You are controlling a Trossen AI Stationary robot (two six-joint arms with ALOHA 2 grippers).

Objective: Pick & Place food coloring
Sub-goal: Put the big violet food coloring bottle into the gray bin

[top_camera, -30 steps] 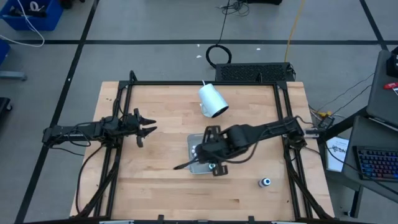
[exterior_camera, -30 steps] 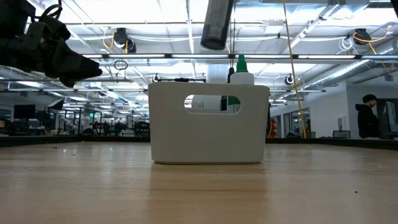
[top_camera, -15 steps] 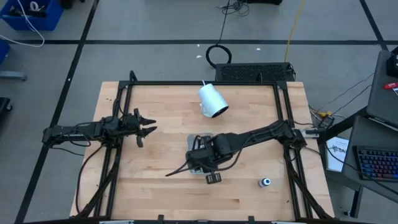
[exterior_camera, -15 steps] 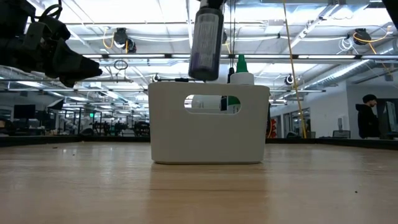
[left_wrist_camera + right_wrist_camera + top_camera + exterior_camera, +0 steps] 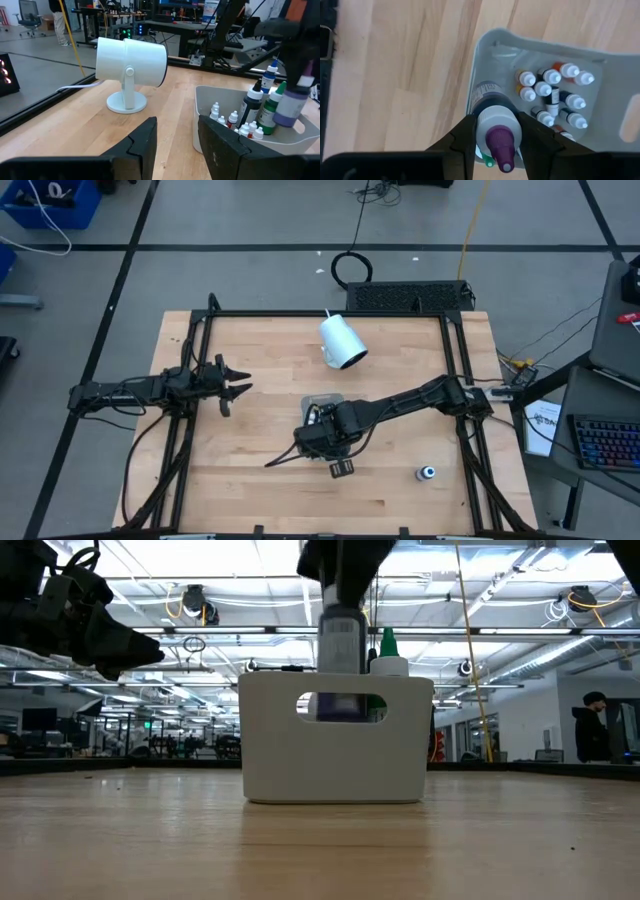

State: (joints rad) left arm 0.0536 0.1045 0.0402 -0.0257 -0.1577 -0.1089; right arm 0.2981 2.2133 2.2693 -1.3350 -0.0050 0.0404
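A white bin [image 5: 322, 406] stands mid-table and holds the food coloring: several tiny white-capped bottles [image 5: 550, 95] and taller ones, one with a green tip [image 5: 387, 645]. My right gripper [image 5: 497, 134] hangs over the bin's edge, shut on a larger bottle with a purple tip [image 5: 498, 127]. That bottle [image 5: 342, 650] is upright, and its lower end shows through the bin's handle hole. Another small dark bottle [image 5: 427, 473] stands on the table toward the near right. My left gripper [image 5: 236, 390] waits open at the table's left [image 5: 177, 145]. My right gripper pinches the purple-tipped bottle between its two fingers [image 5: 465, 135] at the pale shoulder [image 5: 487, 120] just under the cap. It comes from above, pointing down. The bottle stands upright below the fingers with its lower part [image 5: 342, 705] inside the bin; whether it rests on the bottom is hidden.
A large white cylindrical lamp on a round foot [image 5: 342, 342] stands tilted behind the bin [image 5: 131, 62]. Black frame rails [image 5: 190, 380] run along both sides of the wooden table. Bare wood lies left of and in front of the bin. A person [image 5: 592, 730] stands far off in the room.
My right gripper has moved down and a little toward the table's near-left, carrying the purple-tipped bottle. The bottle has dropped from above the bin's rim until its lower part stands inside the bin. It has stayed upright.
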